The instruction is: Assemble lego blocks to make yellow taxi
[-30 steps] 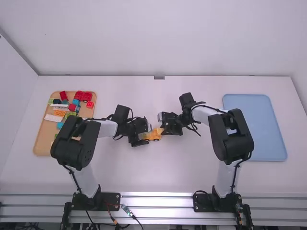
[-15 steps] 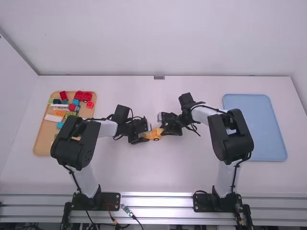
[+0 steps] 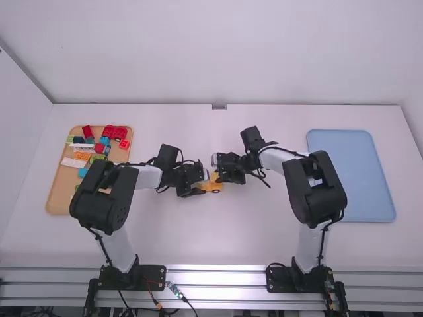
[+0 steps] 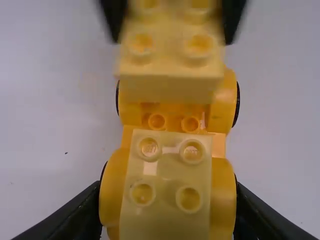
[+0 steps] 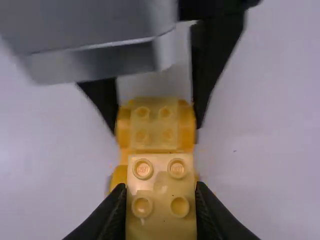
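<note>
On the table between the arms, the orange wheeled base (image 3: 213, 187) is between the fingers of my left gripper (image 3: 199, 189). In the left wrist view my left gripper (image 4: 167, 202) is closing on the end of the base (image 4: 174, 119) that carries a pale yellow brick (image 4: 170, 182). My right gripper (image 3: 221, 177) is over the base's other end. Seen from the right wrist, my right gripper (image 5: 161, 202) is shut on a second yellow brick (image 5: 160, 187). That brick is over the base's bare studs; I cannot tell if they touch.
A tan tray (image 3: 58, 191) with several coloured bricks lies at the left, partly under the left arm. A blue tray (image 3: 360, 175) lies at the right, beside the right arm. The grippers are very close together.
My right gripper has moved a little to the left with its brick, over the wheeled base. The left arm has kept nearly still.
</note>
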Controlling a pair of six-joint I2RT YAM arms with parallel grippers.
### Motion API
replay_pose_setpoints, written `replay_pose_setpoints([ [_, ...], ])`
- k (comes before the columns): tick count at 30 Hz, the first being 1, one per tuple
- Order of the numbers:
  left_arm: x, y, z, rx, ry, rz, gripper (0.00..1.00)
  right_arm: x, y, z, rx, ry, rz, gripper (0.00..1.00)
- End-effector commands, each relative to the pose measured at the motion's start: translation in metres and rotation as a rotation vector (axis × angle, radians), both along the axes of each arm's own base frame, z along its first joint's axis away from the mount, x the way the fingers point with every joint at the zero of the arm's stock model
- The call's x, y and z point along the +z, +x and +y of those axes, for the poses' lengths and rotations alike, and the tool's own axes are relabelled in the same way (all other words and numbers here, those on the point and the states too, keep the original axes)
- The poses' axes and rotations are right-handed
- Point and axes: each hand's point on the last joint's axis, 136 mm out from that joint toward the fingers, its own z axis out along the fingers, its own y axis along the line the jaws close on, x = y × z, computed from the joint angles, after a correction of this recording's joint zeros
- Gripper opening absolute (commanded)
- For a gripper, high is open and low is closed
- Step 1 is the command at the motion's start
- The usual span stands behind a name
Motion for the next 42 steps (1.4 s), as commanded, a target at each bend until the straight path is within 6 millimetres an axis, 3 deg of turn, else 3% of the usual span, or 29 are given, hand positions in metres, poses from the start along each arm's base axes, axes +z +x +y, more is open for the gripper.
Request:
replay_pose_setpoints([
  [1, -0.004, -0.004, -0.002, -0.009, -0.007, 0.018, 0.6, -0.003, -0.007, 0.002, -0.051, -0.031, 0.035, 0.14],
  [9, -0.003, -0.001, 0.0, 0.008, -0.012, 0.024, 0.59, -0.009, -0.018, 0.002, -0.013, -0.047, 0.037, 0.14],
  [42, -0.002, -0.002, -0.003, 0.007, -0.018, 0.031, 0.5, -0.011, -0.027, 0.013, 0.04, -0.058, 0.006, 0.08],
])
